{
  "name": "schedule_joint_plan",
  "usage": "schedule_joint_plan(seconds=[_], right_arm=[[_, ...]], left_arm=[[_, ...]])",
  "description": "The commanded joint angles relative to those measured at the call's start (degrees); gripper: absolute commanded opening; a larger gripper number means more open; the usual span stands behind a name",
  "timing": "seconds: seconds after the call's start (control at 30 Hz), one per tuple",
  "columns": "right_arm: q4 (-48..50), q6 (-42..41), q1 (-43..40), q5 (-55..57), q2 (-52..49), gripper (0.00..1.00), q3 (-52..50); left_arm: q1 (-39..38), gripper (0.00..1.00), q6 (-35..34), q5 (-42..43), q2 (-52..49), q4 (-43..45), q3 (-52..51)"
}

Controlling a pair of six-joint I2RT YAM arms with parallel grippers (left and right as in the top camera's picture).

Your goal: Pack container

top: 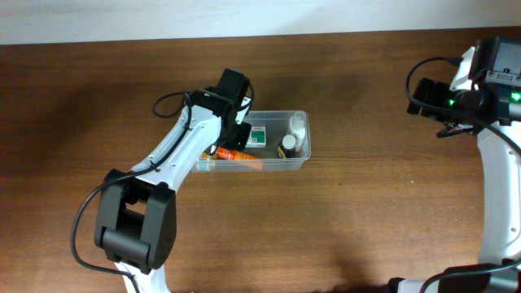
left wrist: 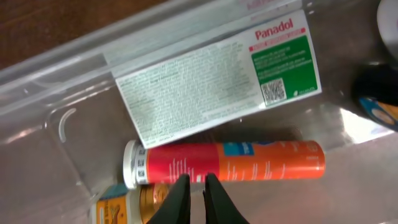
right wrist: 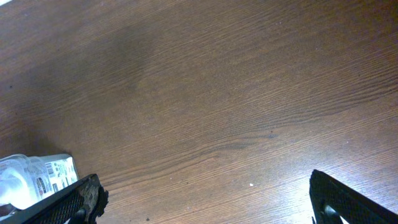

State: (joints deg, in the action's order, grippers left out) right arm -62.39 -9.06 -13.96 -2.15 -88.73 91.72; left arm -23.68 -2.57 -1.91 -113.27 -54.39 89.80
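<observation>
Container (top: 277,166) is set on wooden table (top: 366,220), a bit left of centre, w/ several items lying inside. Panadol box (left wrist: 217,81) is laid flat, label up. Orange tube (left wrist: 249,163) w/ white cap is laid on its side just beside the box, and amber bottle (left wrist: 127,202) is partly seen by the tube's cap end. White-capped bottle (top: 297,124) and white-capped dark bottle (top: 289,146) are seen at container's right end. Left gripper (left wrist: 196,179) is held over container's left end, above the tube, fingers (left wrist: 180,199) nearly pressed together w/ only a thin slit btwn them, nothing pinched. Right gripper (right wrist: 204,180) is held well apart at table's right side, spread wide, nothing btwn its fingers. Clear labelled object (right wrist: 34,177) is glimpsed at lower-left edge of right wrist view.
</observation>
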Motion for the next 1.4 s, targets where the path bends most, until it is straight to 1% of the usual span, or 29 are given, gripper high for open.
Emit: schedule_joint_plan(seconds=[0.0, 0.03, 0.07, 0.1, 0.13, 0.17, 0.2, 0.23, 0.27, 0.37, 0.5, 0.63, 0.83, 0.9, 0.93, 1.07, 1.17, 1.27, 1.37], right_arm=[[0.17, -0.44, -0.33, 0.50, 0.02, 0.98, 0.22], [0.17, -0.46, -0.33, 0.50, 0.02, 0.98, 0.22], [0.17, -0.46, -0.33, 0.50, 0.02, 0.98, 0.22], [0.17, -0.46, -0.33, 0.50, 0.02, 0.98, 0.22], [0.17, -0.46, -0.33, 0.50, 0.02, 0.98, 0.22], [0.17, -0.44, -0.33, 0.50, 0.02, 0.98, 0.22], [0.17, -0.46, -0.33, 0.50, 0.02, 0.98, 0.22], [0.17, -0.44, -0.33, 0.50, 0.02, 0.98, 0.22], [0.17, -0.44, -0.33, 0.50, 0.02, 0.98, 0.22], [0.17, -0.44, -0.33, 0.50, 0.02, 0.98, 0.22], [0.17, -0.46, -0.33, 0.50, 0.02, 0.98, 0.22], [0.17, -0.44, -0.33, 0.50, 0.02, 0.98, 0.22], [0.17, -0.46, -0.33, 0.50, 0.02, 0.98, 0.22], [0.17, -0.44, -0.33, 0.50, 0.02, 0.98, 0.22], [0.17, -0.46, -0.33, 0.50, 0.02, 0.98, 0.22], [0.17, -0.46, -0.33, 0.50, 0.02, 0.98, 0.22], [0.17, -0.46, -0.33, 0.50, 0.02, 0.98, 0.22], [0.17, -0.46, -0.33, 0.50, 0.02, 0.98, 0.22], [0.17, -0.44, -0.33, 0.50, 0.02, 0.98, 0.22]], left_arm=[[-0.33, 0.09, 0.94, 0.66, -0.39, -1.81, 3.19], [-0.33, 0.10, 0.92, 0.66, 0.20, -2.38, 3.96], [-0.33, 0.12, 0.92, 0.66, 0.92, -3.02, 4.81], [-0.35, 0.18, 0.92, 0.66, 1.75, -3.54, 5.55], [-0.35, 0.27, 0.92, 0.66, 2.95, -4.09, 6.36], [-0.35, 0.40, 0.94, 0.63, 4.42, -4.50, 6.99], [-0.35, 0.58, 0.94, 0.59, 5.99, -4.79, 7.37], [-0.35, 0.77, 0.92, 0.50, 7.96, -4.92, 7.54], [-0.35, 0.99, 0.92, 0.44, 10.10, -5.14, 7.54], [-0.33, 0.99, 0.87, 0.15, 16.48, -6.71, 7.54], [-0.33, 0.99, 0.90, -2.49, 25.79, -11.10, 7.54], [-0.33, 0.99, 0.90, -2.40, 33.86, -14.73, 7.54], [-0.33, 0.99, 0.92, -2.43, 42.32, -16.28, 7.54], [-0.33, 0.99, 0.92, -2.40, 44.48, -18.71, 7.54], [-0.33, 0.99, 0.90, -2.38, 46.29, -21.88, 7.54], [-0.33, 0.99, 0.90, -2.40, 48.70, -27.58, 7.54], [-0.33, 0.99, 0.87, -2.38, 49.35, -29.92, 7.50], [-0.35, 0.99, 0.90, -2.40, 49.24, -30.47, 6.51], [0.28, 0.99, 0.94, -2.54, 49.86, -28.89, 3.41]])
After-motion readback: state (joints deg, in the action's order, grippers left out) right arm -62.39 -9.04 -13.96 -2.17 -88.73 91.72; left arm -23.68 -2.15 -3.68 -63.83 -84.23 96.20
